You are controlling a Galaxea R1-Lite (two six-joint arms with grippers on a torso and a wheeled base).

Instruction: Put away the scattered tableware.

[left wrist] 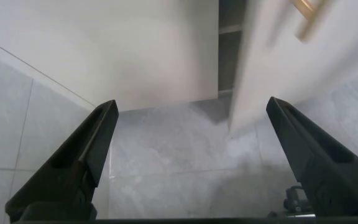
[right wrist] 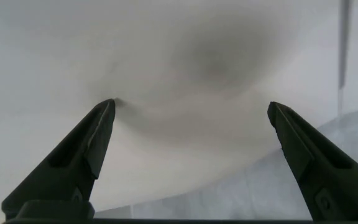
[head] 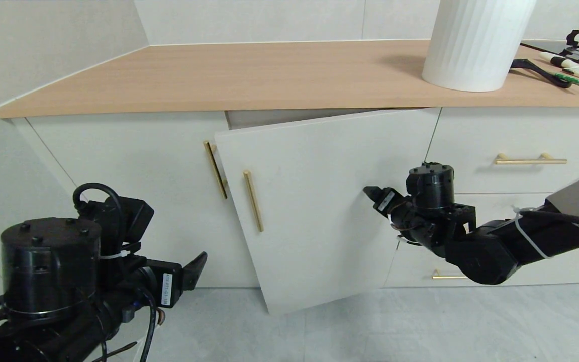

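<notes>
Tableware point(head: 542, 73); wide right pincer point(right wrist: 191, 104) against door point(head: 319, 211)

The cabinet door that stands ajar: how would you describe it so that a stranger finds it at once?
Look under the long wooden countertop, at the row of white fronts. The door is second from the wall corner, carrying a vertical gold handle. Unlike its flat, closed neighbours, it stands open, leaving a gap beneath the countertop.

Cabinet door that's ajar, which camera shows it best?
Head view: the whole door, ajar, with its gold handle. Left wrist view catches its blurred free edge; right wrist view faces its blank front.
</notes>
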